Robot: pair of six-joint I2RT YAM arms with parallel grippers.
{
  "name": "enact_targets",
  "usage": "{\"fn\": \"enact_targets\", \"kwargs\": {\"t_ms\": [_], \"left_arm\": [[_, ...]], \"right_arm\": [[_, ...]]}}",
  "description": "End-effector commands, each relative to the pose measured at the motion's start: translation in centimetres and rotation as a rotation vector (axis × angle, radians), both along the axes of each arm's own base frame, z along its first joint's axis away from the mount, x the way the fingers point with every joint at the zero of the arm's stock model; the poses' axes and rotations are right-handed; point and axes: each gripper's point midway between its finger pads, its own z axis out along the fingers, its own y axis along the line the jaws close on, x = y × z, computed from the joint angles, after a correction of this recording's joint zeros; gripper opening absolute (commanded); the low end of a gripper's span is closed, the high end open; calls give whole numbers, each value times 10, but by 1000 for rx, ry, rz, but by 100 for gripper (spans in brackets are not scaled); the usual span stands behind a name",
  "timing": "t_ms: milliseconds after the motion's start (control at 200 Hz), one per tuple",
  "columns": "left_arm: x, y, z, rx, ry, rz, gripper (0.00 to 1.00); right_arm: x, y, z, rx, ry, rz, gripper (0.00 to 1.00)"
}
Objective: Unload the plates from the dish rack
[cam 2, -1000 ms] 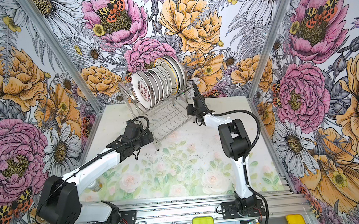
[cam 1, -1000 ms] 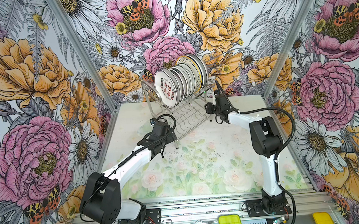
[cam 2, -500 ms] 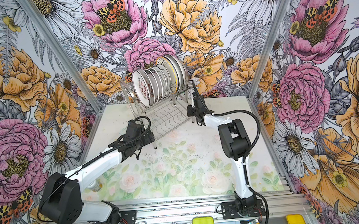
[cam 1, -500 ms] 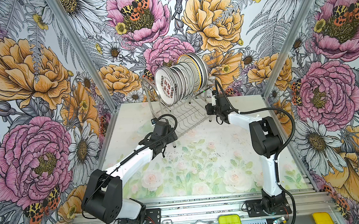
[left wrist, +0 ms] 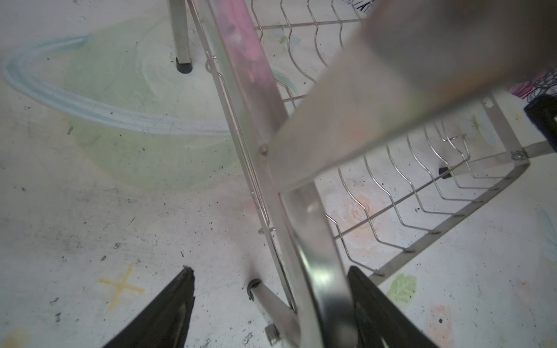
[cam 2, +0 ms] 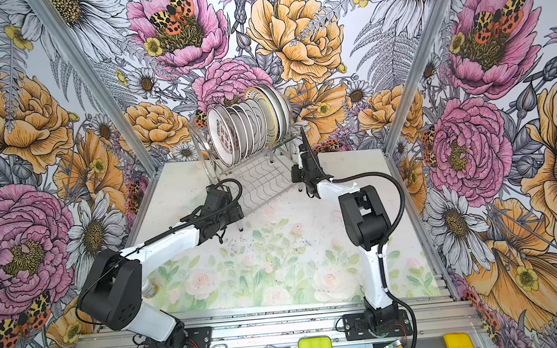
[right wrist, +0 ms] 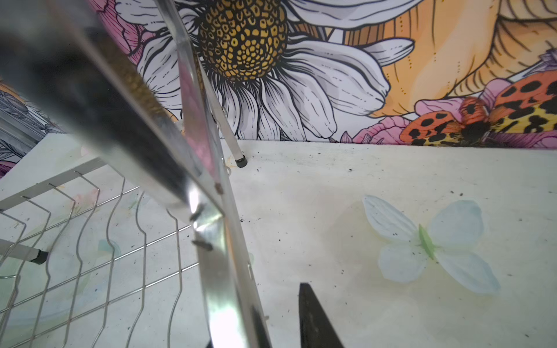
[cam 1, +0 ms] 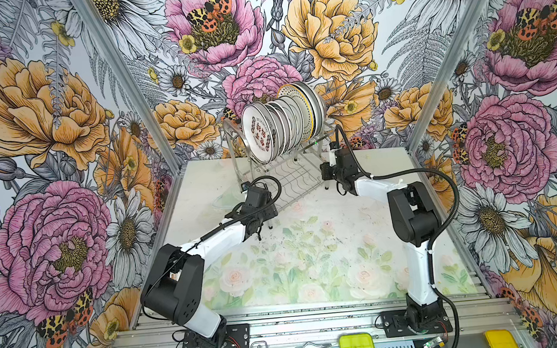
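Observation:
The dish rack (cam 1: 291,180) (cam 2: 260,179) stands at the back middle of the table. Several plates (cam 1: 262,135) (cam 2: 224,135) stand on edge in a row on its upper level, and the front one bears red characters. My left gripper (cam 1: 265,215) (cam 2: 236,215) is at the rack's near left corner. In the left wrist view it (left wrist: 271,269) is open, astride the steel end hoop (left wrist: 319,271), which lies against one finger. My right gripper (cam 1: 328,177) (cam 2: 299,176) (right wrist: 280,301) is at the right end hoop (right wrist: 217,256), open, with a gap beside the one visible finger (right wrist: 313,319).
The flowered back wall stands close behind the rack. A pale green round shape with a blue rim (left wrist: 126,120) lies on the table beside the rack's left leg (left wrist: 180,36). A yellow-green box (cam 1: 357,347) sits on the front rail.
Both pairs of jaws have narrowed around the rack's end hoops. The rack with its plates has shifted slightly. The arms have hardly moved.

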Motion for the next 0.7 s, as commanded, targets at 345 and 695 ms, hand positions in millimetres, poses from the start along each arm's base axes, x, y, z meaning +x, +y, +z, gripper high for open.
{"fn": "enact_targets", "kwargs": {"t_ms": [345,695], "left_arm": [[22,-68,4,10,-37,-211,40],[20,-133,-12,41,-24,-351,30]], "right_arm": [[-24,-40,15,13,31,-139,0],[-41,-67,20,-4,30,-177,0]]}}
